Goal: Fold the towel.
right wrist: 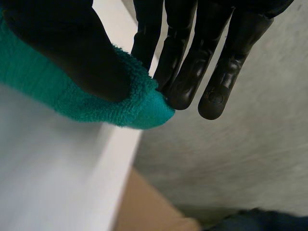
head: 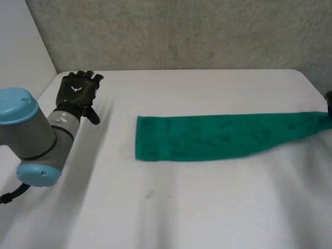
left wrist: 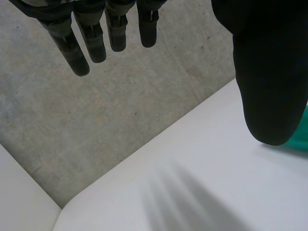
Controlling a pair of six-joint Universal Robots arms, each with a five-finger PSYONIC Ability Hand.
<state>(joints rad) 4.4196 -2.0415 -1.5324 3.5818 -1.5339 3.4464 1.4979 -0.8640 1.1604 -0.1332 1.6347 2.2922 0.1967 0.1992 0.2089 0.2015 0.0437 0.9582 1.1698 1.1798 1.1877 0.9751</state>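
A long green towel, folded into a narrow strip, lies across the white table from the middle to the right edge. Its right end narrows and lifts toward my right hand at the table's right edge. In the right wrist view my right hand pinches the towel's end between thumb and fingers, just past the table's edge. My left hand hovers open over the far left of the table, well apart from the towel. Its fingers are straight, and a sliver of towel shows beside the thumb.
A grey concrete wall runs behind the table. The table's right edge drops off beside my right hand, with a brown surface below it. My left arm stands over the table's left front.
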